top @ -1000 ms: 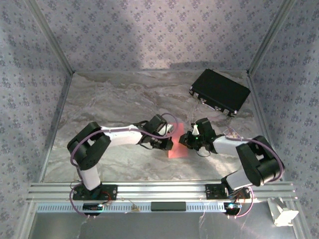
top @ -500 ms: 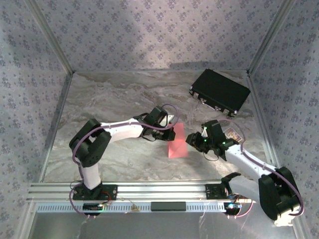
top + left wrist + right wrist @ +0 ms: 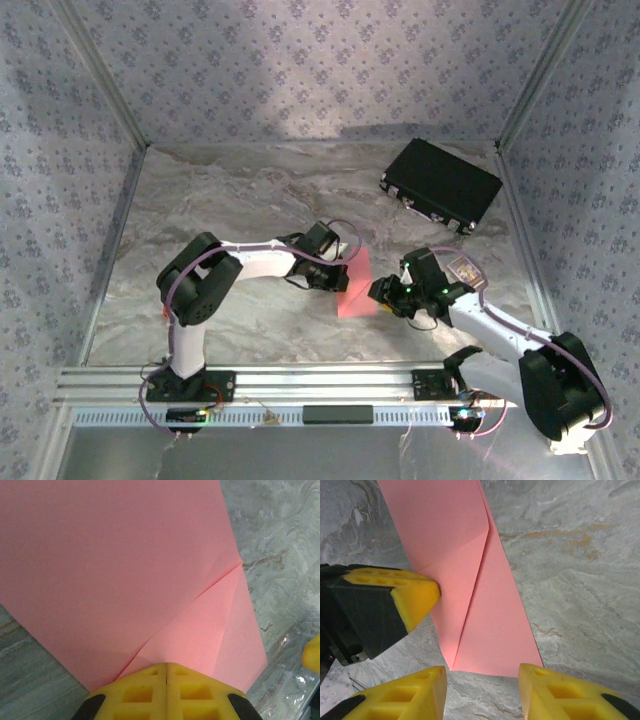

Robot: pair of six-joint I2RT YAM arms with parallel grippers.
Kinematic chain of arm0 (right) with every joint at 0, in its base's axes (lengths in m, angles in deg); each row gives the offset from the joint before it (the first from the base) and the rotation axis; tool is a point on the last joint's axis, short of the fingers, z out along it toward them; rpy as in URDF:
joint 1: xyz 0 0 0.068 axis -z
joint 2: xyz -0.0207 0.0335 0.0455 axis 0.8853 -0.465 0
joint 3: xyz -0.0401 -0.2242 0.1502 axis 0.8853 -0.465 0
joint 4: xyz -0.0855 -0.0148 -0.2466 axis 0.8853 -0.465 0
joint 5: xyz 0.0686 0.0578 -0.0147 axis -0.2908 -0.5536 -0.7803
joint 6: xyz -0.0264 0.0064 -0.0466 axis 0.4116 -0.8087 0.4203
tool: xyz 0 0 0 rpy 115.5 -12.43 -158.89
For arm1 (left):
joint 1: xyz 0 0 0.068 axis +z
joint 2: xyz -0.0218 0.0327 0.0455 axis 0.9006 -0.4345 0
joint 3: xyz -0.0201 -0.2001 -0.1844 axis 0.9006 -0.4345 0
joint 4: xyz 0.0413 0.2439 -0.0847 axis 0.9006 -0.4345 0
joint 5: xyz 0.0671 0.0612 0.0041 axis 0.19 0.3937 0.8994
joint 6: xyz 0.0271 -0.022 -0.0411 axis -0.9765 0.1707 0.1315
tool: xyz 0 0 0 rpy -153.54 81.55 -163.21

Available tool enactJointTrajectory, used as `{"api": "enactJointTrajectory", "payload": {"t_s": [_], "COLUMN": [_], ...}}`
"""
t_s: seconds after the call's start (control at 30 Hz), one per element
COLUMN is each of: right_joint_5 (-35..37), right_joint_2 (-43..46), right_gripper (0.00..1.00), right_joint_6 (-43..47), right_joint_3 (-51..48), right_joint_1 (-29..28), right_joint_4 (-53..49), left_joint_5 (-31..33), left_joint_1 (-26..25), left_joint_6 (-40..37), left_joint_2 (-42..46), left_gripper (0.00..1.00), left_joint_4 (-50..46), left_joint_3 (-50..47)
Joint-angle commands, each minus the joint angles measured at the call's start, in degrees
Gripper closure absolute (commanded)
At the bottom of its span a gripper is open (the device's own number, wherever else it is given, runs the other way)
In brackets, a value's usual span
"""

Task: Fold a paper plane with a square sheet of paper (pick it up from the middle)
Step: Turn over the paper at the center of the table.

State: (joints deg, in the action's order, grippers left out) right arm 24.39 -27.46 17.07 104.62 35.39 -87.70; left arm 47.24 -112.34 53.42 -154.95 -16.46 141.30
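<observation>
The square sheet of paper [image 3: 357, 298] lies flat on the marble table as a narrow pink shape with a diagonal flap folded over it [image 3: 470, 555]. My left gripper [image 3: 339, 277] is shut, and its yellow fingertips [image 3: 166, 666] press down on the paper's left edge beside the flap [image 3: 210, 630]. In the right wrist view those same left fingers [image 3: 415, 596] touch the sheet's side. My right gripper [image 3: 482, 680] stands open just off the paper's near short edge, one finger past each corner and nothing between them. In the top view it sits at the sheet's right [image 3: 381, 296].
A black rectangular case [image 3: 441, 184] lies at the back right of the table. Patterned walls and metal frame posts close in the sides. An aluminium rail [image 3: 320, 382] runs along the near edge.
My right gripper's jaws have opened, and its arm has stretched out lower and to the right, with the gripper now at the paper's near end. My left gripper stays shut on the paper's edge.
</observation>
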Motion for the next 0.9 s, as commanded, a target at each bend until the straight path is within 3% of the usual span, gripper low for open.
{"api": "enactJointTrajectory", "payload": {"t_s": [0.0, 0.57, 0.87], "right_joint_5": [-0.34, -0.26, -0.08], "right_joint_2": [-0.92, -8.47, -11.71], "right_gripper": [0.54, 0.52, 0.56], "right_joint_6": [-1.48, -1.95, -1.14], "right_joint_3": [-0.22, 1.89, 4.62], "right_joint_1": [-0.92, -3.12, -3.20], "right_joint_4": [-0.01, 3.80, 6.29], "left_joint_5": [1.06, 0.65, 0.52], "left_joint_1": [-0.28, -0.27, -0.29], "left_joint_6": [-1.41, -0.96, -0.78], "left_joint_2": [-0.89, 0.00, 0.59], "left_gripper": [0.96, 0.97, 0.97], "left_joint_4": [-1.21, 0.13, 0.38], "left_joint_3": [-1.93, -2.84, -3.14]}}
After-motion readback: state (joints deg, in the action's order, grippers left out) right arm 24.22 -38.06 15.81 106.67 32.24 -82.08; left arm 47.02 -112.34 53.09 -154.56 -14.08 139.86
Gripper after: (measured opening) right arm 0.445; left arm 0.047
